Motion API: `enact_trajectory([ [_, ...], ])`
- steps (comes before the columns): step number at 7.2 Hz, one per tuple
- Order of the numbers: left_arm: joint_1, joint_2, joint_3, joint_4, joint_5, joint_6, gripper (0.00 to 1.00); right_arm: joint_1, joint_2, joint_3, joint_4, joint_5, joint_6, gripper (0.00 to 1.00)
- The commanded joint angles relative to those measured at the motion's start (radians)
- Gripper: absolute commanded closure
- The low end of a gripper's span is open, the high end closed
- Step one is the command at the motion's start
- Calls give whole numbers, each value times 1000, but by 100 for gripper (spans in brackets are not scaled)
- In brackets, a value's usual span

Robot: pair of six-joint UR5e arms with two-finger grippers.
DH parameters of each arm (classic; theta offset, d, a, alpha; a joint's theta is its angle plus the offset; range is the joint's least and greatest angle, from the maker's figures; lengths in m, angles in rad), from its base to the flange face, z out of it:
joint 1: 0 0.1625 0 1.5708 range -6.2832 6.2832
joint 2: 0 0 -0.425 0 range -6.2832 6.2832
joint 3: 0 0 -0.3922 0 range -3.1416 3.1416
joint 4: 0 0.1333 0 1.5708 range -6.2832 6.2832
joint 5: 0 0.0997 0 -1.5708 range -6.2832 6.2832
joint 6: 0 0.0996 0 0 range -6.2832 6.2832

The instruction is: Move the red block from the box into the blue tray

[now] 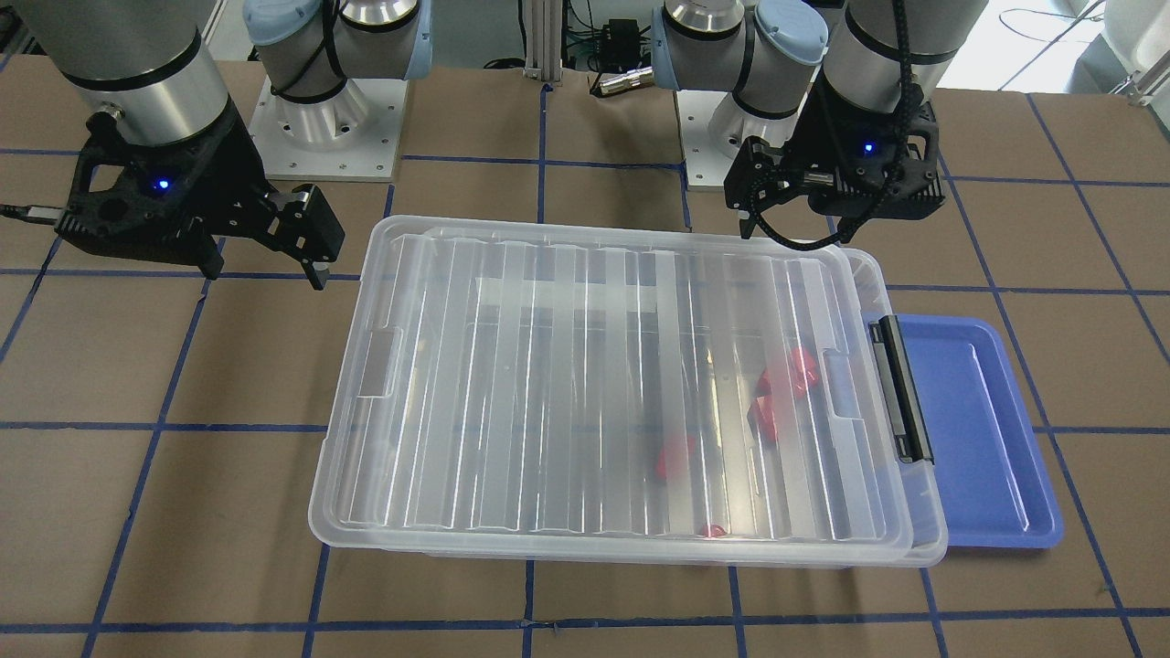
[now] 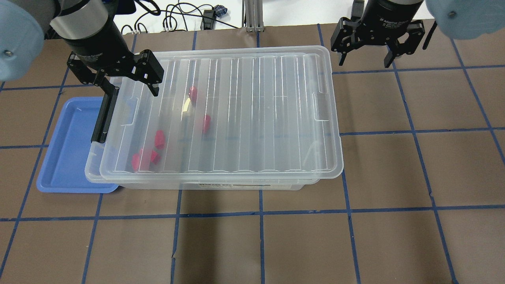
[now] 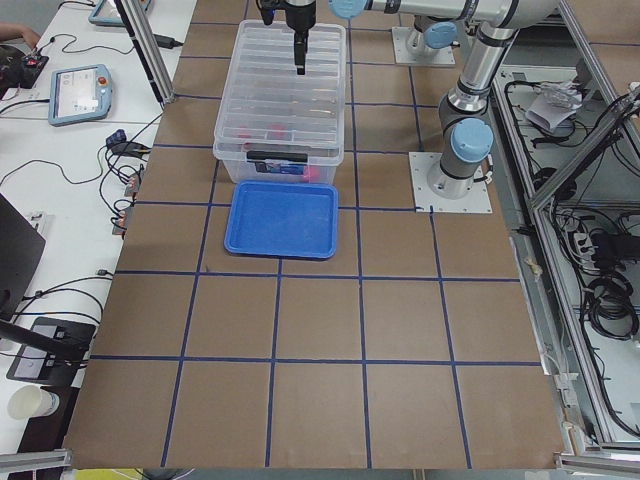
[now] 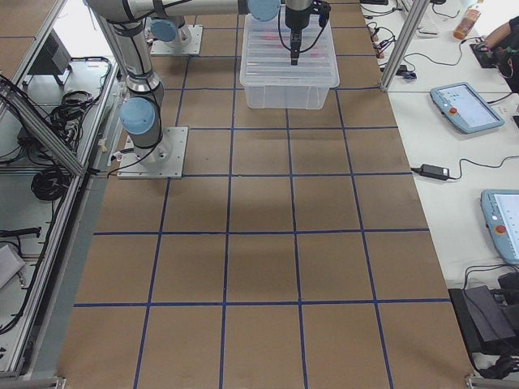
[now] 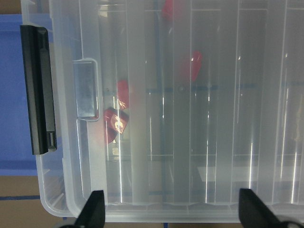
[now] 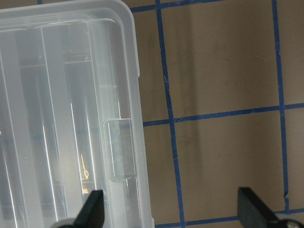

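The box (image 2: 244, 110) is a clear bin with its ribbed lid on and a black latch (image 2: 104, 114) at the end toward the blue tray (image 2: 67, 150). Several red blocks (image 2: 159, 139) lie inside under the lid, also seen in the front view (image 1: 791, 370) and the left wrist view (image 5: 122, 92). The tray is empty and partly tucked under the box's latch end (image 1: 978, 429). My left gripper (image 2: 128, 88) is open and empty, above the lid's far corner by the latch. My right gripper (image 2: 365, 62) is open and empty, over bare table past the box's other far corner.
The brown table carries a blue tape grid (image 2: 260, 213). The arm bases (image 1: 329, 119) stand behind the box. Cables (image 2: 177, 19) lie at the far table edge. Operator desks with tablets (image 3: 80, 92) sit beyond the table.
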Motion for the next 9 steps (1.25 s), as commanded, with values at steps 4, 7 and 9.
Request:
enact_trajectory([
  [4,-3,-6,9,0,-2,0,0,-8,0,-19,-1,3,4,0],
  [7,1,-2,6,2,-3,2,0,3,12,-2,-1,7,-10,0],
  [9,1,-3,1,2,-3,2,0,23,98,-2,-24,3,4,0],
])
